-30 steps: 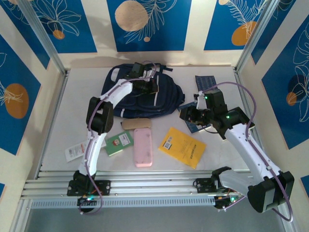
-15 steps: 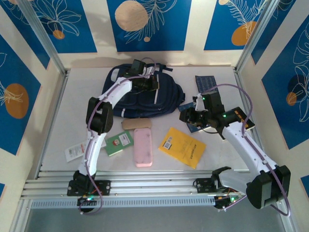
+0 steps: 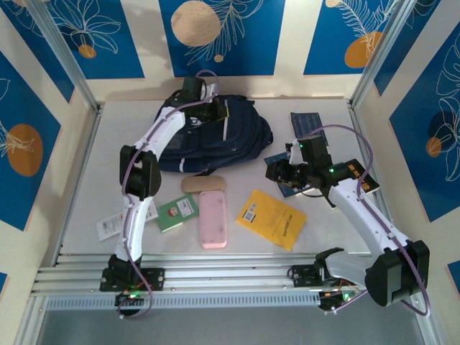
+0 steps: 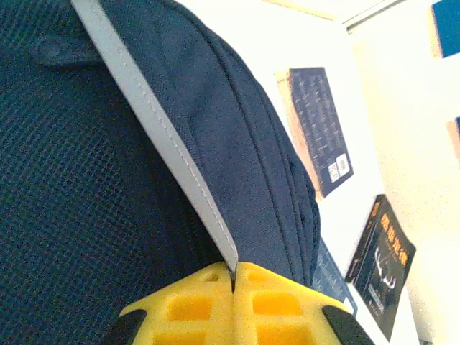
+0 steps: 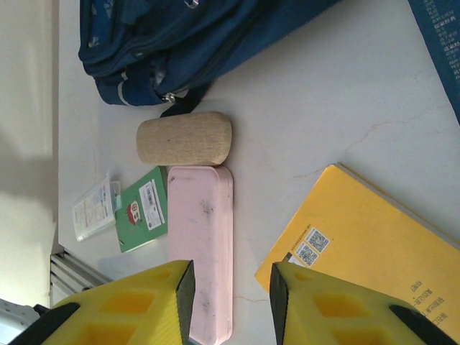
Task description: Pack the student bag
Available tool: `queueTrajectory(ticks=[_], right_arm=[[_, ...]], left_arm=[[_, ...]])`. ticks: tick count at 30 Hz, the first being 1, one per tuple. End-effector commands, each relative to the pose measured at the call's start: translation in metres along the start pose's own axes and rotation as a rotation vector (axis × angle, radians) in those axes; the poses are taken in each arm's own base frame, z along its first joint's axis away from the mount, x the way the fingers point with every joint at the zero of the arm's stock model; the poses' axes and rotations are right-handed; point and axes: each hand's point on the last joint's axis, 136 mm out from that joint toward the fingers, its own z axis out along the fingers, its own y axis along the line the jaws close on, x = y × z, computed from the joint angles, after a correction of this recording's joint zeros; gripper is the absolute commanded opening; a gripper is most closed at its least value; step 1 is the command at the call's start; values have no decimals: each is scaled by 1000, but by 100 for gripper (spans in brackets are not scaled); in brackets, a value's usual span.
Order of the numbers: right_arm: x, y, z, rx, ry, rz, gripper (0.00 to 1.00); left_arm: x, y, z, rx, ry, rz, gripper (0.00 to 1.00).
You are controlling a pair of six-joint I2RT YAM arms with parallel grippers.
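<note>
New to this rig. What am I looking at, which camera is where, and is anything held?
Two white robot arms are bolted at the near edge of a table, each ending in a two-finger gripper. The wide shot looks down from above and behind; the other two come from cameras on the wrists. On the table lie a navy backpack, a tan pouch, a pink case, a green booklet, a white card, a yellow book and a dark blue book. The left gripper is shut, pinching the backpack at a grey stripe. The right gripper is open, holding nothing; its camera sees the pink case and yellow book.
</note>
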Motion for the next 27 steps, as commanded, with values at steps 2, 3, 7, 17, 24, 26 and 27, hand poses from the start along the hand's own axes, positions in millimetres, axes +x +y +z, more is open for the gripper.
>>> queueTrajectory(ticks=[2, 3, 7, 17, 24, 26, 27], right_arm=[[4, -2, 3, -2, 17, 22, 37], [5, -2, 3, -2, 17, 22, 38], [8, -2, 3, 3, 24, 26, 40], [15, 14, 5, 0, 17, -99, 50], [11, 42, 0, -81, -103, -296, 46], [12, 55, -3, -108, -203, -442, 46], [14, 60, -3, -124, -241, -513, 48]], left_arm=[[-63, -74, -78, 114, -197, 121, 0], [-67, -75, -84, 111, -211, 124, 0], [-79, -83, -105, 111, -261, 139, 0], [-85, -121, -149, 167, -311, 159, 0], [-79, -147, -178, 186, -327, 178, 0], [-74, -153, -183, 190, -322, 181, 0], [-73, -155, -185, 193, -320, 181, 0]])
